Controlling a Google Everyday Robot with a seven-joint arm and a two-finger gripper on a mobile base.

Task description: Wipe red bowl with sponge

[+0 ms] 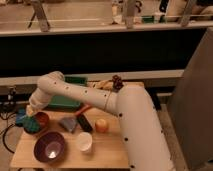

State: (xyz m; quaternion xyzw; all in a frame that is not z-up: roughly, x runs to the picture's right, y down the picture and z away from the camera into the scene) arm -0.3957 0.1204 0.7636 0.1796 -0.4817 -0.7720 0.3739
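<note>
— Camera view first: where's the gripper [31, 119]?
— Low at the table's [107, 150] left edge, at the end of the smooth white arm [100, 97]. It sits right over the sponge [31, 124], a small teal squarish pad with a rough look.
— Fingers spread or pinched?
— Cannot tell; they merge with the sponge.
— And the red bowl [41, 120]?
— Just right of the gripper, round and shiny, with the sponge lying against its left rim.
— What's further out?
— Below it, a bigger dark purple bowl [49, 147] with a pale centre. To the right, a grey-blue wedge [67, 124], a dark flat block [84, 123], an orange round fruit [102, 125] and a white cup [85, 141]. Behind, a green tray [67, 102].
</note>
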